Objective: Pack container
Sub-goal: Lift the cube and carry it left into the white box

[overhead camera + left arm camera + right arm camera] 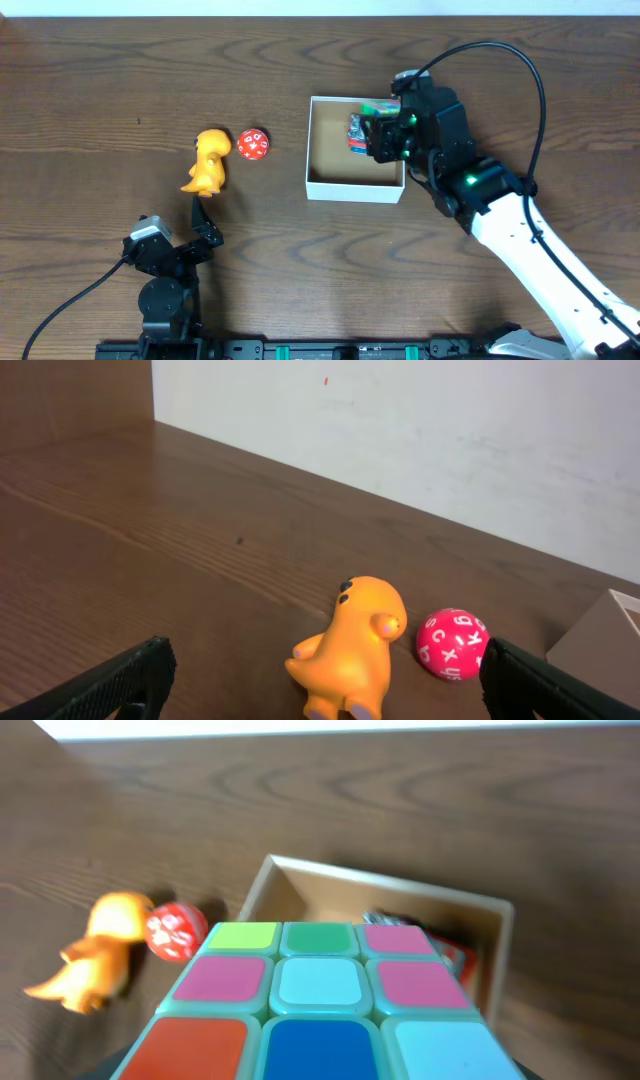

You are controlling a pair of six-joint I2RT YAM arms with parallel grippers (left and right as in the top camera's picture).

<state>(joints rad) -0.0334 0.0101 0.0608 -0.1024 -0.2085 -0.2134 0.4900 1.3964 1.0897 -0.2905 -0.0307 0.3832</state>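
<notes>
The container [355, 189] is a square, shallow white box with a tan bottom, mid-table; it also shows in the right wrist view [384, 885]. My right gripper [392, 138] hovers over its right part, shut on a puzzle cube [320, 1010] with pink, green, orange and blue tiles. A red and blue item [356, 134] lies inside the box. An orange dinosaur toy [208, 162] and a red lettered ball [253, 145] lie left of the box. My left gripper [205, 224] is open and empty, just in front of the dinosaur [352, 645].
A white wall runs behind the table in the left wrist view. The box corner [610, 632] shows at that view's right edge, just right of the ball [452, 643]. The right arm reaches in from the lower right.
</notes>
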